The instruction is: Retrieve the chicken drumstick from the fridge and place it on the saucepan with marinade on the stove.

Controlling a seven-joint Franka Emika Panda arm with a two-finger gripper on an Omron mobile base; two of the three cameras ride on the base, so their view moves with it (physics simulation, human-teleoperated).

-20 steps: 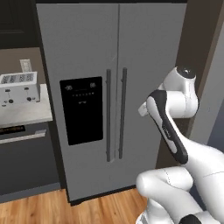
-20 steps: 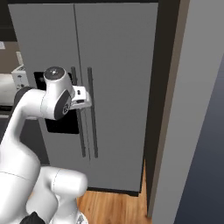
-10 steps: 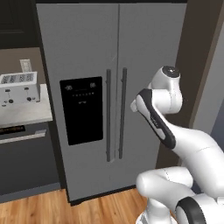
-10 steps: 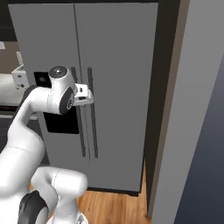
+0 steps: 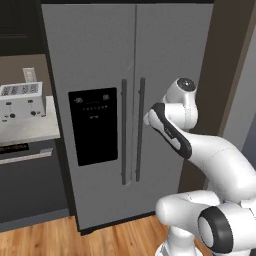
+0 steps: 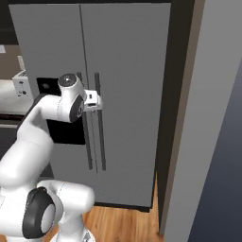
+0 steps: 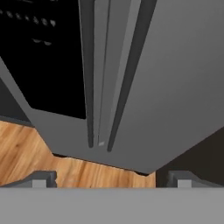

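- The fridge (image 5: 130, 115) is standing shut, both steel doors closed, so the chicken drumstick is presumably sitting inside behind them, hidden from sight.
- The gripper (image 7: 111, 178) is hovering in front of the doors with its fingertips (image 7: 41, 178) spread wide apart and holding nothing; the hand is tilting down along the door faces toward the wooden floor (image 7: 39, 148).
- The two dark bar handles (image 5: 132, 131) are running side by side at the door seam; the right-hand one (image 6: 99, 122) is looking like the place to take hold, near mid-height.
- The handle is likely stiff and smooth, so a centred, firm pinch is needed; the door is probably heavy and sealed.
- The black dispenser panel (image 5: 93, 125) is showing small pale marks, too blurred to read.
- A white toaster (image 5: 21, 101) is sitting on the counter beside the fridge.
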